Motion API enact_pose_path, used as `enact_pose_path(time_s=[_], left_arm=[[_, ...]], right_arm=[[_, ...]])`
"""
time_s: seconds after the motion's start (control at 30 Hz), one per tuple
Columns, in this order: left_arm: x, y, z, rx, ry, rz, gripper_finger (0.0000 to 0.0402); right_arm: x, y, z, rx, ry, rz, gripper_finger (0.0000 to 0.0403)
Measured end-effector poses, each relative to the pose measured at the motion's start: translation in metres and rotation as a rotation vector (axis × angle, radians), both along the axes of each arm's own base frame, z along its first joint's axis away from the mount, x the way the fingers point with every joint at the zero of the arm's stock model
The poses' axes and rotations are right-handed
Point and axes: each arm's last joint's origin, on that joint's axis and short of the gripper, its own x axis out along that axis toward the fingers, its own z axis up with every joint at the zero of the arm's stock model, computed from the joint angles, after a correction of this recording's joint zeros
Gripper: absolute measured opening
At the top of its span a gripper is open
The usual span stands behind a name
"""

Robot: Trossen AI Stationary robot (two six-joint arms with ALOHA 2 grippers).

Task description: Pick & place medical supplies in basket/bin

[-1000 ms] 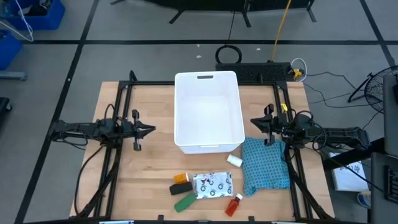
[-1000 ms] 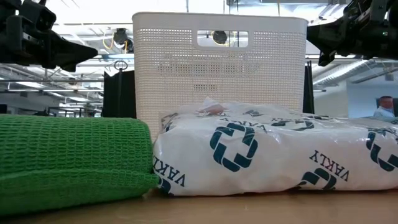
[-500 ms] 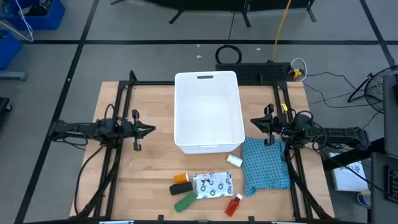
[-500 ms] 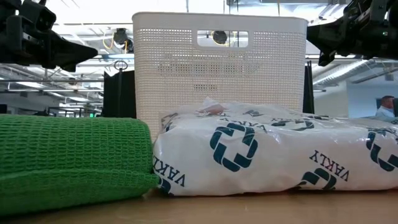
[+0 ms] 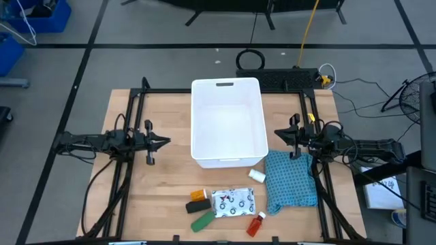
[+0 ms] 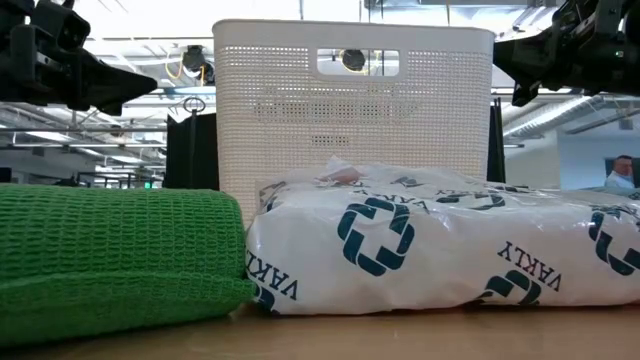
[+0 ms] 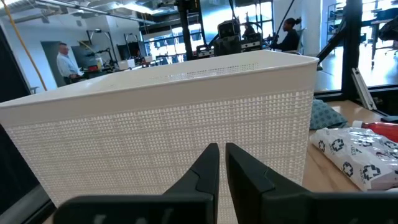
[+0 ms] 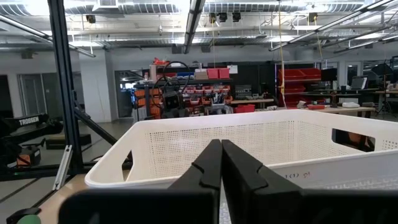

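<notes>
The white bin stands mid-table on its base, handle slot at its far rim. Near the front edge lie the supplies: an orange item, a black one, a green one, a red bottle, a white bottle and the flat white printed pouch. In the low view the green item and the pouch fill the foreground. My left gripper hovers left of the bin, shut and empty. My right gripper hovers right of the bin, shut and empty.
A teal-blue textured cloth lies flat at the front right, beside the white bottle. Black frame rails run along both table sides. Bare wood shows at the front left. People stand in the room beyond the table.
</notes>
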Motion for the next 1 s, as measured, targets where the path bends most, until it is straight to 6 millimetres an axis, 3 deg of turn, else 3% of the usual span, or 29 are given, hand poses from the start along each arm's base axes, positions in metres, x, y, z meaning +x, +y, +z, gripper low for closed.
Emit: enact_pose_path(time_s=[0.5, 0.77, 1.0], left_arm=[[0.0, 0.0, 0.0004, -0.003, -0.004, -0.001, 0.0031], [-0.0002, 0.0, 0.0029, -0.108, -0.042, -0.007, 0.0031], [-0.0003, -0.0029, 0.0066, -0.14, -0.078, -0.11, 0.0031]], right_arm=[[0.0, 0.0, 0.0, 0.006, -0.001, 0.002, 0.0], [0.0, 0.0, 0.0001, 0.007, -0.002, 0.002, 0.0], [0.0, 0.0, 0.0001, 0.006, -0.002, 0.002, 0.0]])
